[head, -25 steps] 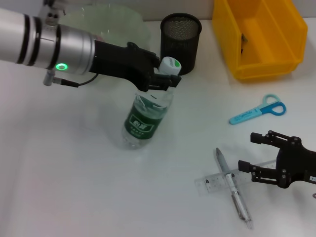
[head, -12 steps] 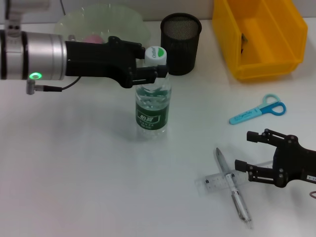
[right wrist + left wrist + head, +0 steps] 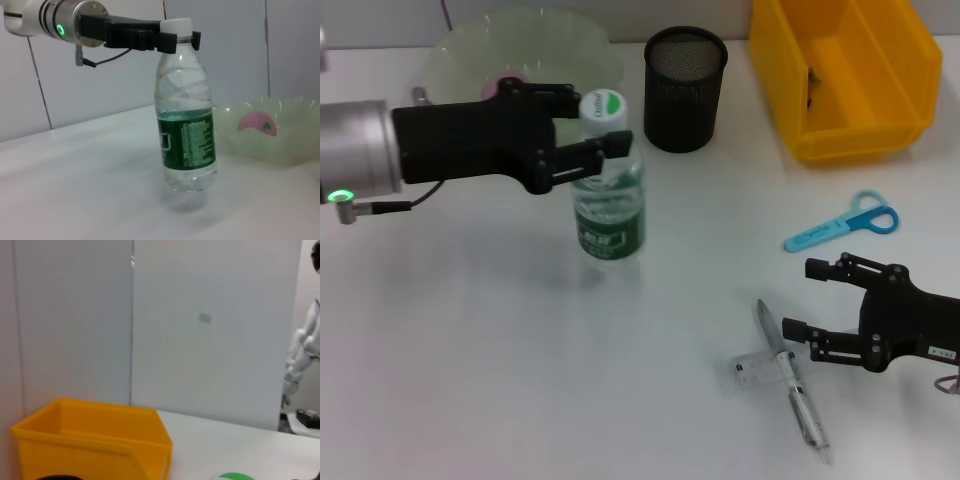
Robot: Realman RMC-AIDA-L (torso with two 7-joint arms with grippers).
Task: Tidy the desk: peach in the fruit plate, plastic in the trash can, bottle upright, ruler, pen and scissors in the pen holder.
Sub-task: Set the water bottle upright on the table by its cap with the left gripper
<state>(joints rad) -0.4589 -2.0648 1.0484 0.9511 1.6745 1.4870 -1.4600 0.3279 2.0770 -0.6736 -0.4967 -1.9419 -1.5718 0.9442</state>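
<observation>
1. Left end effector (image 3: pixel 605 152) clamped on the neck of the bottle (image 3: pixel 608 215), just under the white-and-green cap; bottle upright, just in front of the fruit plate (image 3: pixel 470 45) and beside the pen holder (image 3: pixel 686 88).
2. In the right wrist view, base of the bottle (image 3: pixel 187 145) seemingly a touch above the table (image 3: pixel 500 380), shadow underneath; contact not certain.
3. Best handling now, as a judgement: lower straight down until the base sits flat, keep the neck vertical, then release slowly and back away sideways without brushing the cap; a tall, part-filled bottle likely to tip under any side push.
4. Peach (image 3: pixel 505 80) already lying in the fruit plate, partly hidden behind the left arm.
5. Right end effector (image 3: pixel 800 300) open, low over the table, well away from the bottle on the far side from the fruit plate, next to the crossed pen (image 3: pixel 795 385) and ruler (image 3: pixel 760 368); scissors (image 3: pixel 842 226) nearer the yellow bin (image 3: pixel 840 75).
6. Against a second ago: bottle then leaning steeply, now upright and shifted towards the fruit plate; left arm drawn back; right end effector crept closer to the pen.
</observation>
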